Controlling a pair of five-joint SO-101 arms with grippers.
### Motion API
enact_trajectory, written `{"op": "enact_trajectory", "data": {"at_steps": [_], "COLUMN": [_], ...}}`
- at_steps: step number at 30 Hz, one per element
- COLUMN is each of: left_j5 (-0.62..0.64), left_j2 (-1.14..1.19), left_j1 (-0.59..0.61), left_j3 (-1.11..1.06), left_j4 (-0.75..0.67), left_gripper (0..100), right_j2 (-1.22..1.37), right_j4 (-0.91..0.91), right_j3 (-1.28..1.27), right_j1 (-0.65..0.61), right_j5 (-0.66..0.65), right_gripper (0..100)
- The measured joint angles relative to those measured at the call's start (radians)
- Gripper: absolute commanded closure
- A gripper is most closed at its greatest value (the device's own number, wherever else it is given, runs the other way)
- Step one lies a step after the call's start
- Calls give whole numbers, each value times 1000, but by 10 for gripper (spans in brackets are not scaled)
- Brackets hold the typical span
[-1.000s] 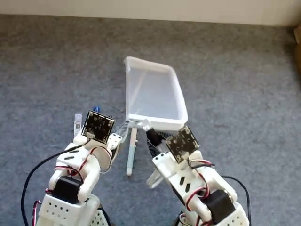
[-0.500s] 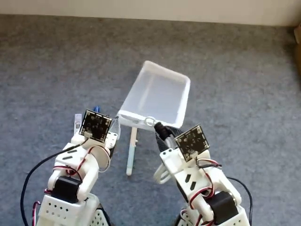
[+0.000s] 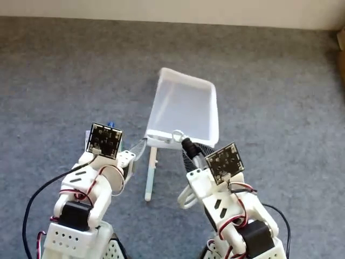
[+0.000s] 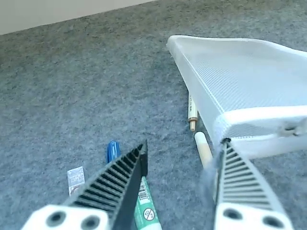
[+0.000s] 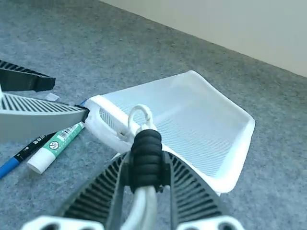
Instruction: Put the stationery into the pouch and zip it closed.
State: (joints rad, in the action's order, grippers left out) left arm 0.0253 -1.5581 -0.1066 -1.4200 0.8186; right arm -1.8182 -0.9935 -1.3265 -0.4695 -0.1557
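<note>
Floor: grey short-pile carpet (image 3: 64,70) | Far edge: pale cream wall (image 3: 161,9) | Right margin: brown object (image 3: 342,51), kind unclear | Light: soft, even

Grey carpet (image 3: 269,81), w/ glue stick (image 4: 147,213), blue pen (image 4: 112,151), cream pen (image 4: 192,113), sm. white tag (image 4: 75,177)

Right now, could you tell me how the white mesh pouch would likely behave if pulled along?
Probably light: the pouch is thin see-through mesh. Possibly floppy, as its near end is raised off the carpet while the far end rests. It may swivel, since the right hand grips only its black ribbed pull.
</note>
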Motion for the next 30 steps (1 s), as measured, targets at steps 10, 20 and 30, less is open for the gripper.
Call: {"op": "enact_trajectory", "data": {"at_steps": [10, 20, 30], "left_j5": [6, 8, 8], "left_j2": [0, 0, 0], "left_j1": [0, -103, -106], "left_j3": [0, 0, 0], "left_j4": [0, 0, 0], "left_gripper": [760, 762, 763], "right_j2": [-2, -2, -2], "right_j4": [-126, -126, -126], "right_j3": [84, 86, 86], "right_j1": [-140, -149, -229], "right_j5": [0, 0, 0], "right_gripper": [993, 993, 993]}}
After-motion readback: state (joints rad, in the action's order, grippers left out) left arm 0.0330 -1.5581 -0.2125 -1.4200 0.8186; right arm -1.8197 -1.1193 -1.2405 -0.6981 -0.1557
